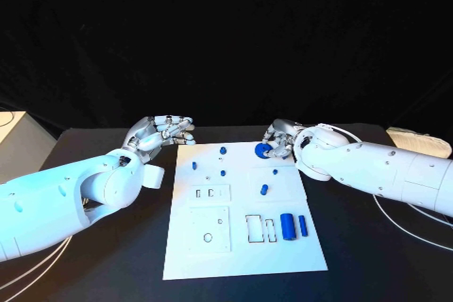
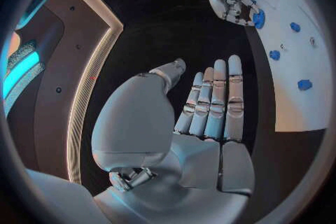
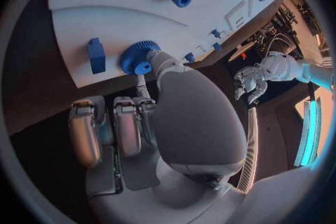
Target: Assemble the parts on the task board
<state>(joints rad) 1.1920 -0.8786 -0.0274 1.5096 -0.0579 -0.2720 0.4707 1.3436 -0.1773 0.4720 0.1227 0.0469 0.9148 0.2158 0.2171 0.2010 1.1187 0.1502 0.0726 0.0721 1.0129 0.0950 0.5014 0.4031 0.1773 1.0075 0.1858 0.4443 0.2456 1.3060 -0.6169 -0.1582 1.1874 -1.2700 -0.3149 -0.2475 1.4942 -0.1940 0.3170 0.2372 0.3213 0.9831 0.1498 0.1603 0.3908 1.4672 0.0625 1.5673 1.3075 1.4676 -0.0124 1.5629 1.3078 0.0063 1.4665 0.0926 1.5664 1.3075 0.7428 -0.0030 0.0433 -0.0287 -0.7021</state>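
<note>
The white task board (image 1: 241, 249) lies in the middle of the table. My right hand (image 1: 280, 145) is at its far right corner and pinches a blue gear (image 1: 263, 151) at its fingertips; the right wrist view shows the thumb on the gear (image 3: 140, 59) beside a small blue block (image 3: 96, 55). Whether the gear touches the board I cannot tell. My left hand (image 1: 165, 134) hovers off the far left corner, holding nothing, its fingers (image 2: 213, 101) stretched out. Small blue pegs (image 1: 222, 150) dot the board's far half. A blue cylinder (image 1: 287, 226) and a slim blue bar (image 1: 302, 225) lie at the near right.
Outlined recesses (image 1: 209, 228) mark the board's near half. Grey cables (image 1: 408, 218) run over the table on the right, near a pale cloth (image 1: 420, 141). A white box (image 1: 14, 145) stands at the far left edge.
</note>
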